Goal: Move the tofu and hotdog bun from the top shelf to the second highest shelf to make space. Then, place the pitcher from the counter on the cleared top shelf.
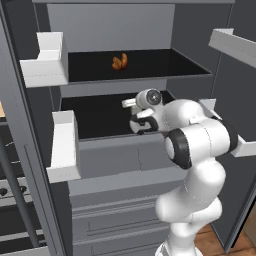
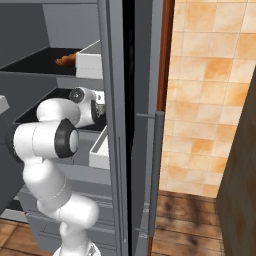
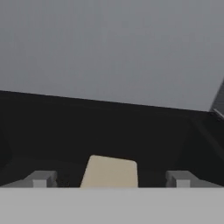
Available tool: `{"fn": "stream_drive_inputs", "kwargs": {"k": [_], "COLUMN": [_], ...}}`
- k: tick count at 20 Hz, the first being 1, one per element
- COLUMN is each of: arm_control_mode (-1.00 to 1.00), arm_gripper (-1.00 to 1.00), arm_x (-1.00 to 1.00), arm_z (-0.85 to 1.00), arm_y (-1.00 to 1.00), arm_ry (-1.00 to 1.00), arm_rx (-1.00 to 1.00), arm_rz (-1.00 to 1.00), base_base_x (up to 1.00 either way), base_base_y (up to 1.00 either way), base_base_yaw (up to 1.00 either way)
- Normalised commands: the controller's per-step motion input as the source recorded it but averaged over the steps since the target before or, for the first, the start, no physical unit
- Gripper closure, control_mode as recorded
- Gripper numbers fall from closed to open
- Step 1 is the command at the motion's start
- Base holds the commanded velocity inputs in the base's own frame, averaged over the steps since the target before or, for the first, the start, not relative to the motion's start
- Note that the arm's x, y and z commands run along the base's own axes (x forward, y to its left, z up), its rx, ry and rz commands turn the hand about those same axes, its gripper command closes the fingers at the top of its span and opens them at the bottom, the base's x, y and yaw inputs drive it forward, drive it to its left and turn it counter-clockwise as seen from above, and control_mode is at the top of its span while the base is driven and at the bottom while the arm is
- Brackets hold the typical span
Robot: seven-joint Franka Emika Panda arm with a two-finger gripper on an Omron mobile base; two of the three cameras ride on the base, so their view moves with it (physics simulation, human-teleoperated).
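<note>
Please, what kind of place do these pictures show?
Most likely a kitchen, at an open fridge. Wide black shelves sit one above another, with white door bins at the side. A small orange-brown lumpy bun lies on the upper shelf, and a pale beige cube lies between the open fingers of the hand.

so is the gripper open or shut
Open: in the hand view the gripper fingertips stand wide apart, the tofu loose between them.

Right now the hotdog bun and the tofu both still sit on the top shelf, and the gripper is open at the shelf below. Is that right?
Not quite. Only the hotdog bun is on the top shelf, as the left base view shows. The tofu lies on the black shelf one level lower, between the fingers of the open gripper, as the hand view shows. The rest holds.
</note>
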Motion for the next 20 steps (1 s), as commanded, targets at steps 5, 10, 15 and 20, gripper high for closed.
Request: {"fn": "stream_drive_inputs", "kwargs": {"k": [5, 10, 15, 20], "arm_control_mode": [-1.0, -1.0, -1.0, -1.0], "arm_gripper": [-1.0, -1.0, -1.0, -1.0], "arm_x": [-0.63, -0.76, -0.85, -0.73], "arm_z": [0.42, 0.16, 0.26, 0.61], "arm_y": [0.43, 0.39, 0.3, 0.15], "arm_ry": [0.0, 0.02, 0.06, 0.03], "arm_rx": [-0.07, -0.01, 0.0, 0.05], "arm_rz": [0.0, 0.0, 0.0, 0.0], "base_base_x": [0.0, 0.0, 0.0, 0.0], "base_base_y": [0.0, 0.0, 0.0, 0.0], "base_base_yaw": [0.0, 0.0, 0.0, 0.0]}}
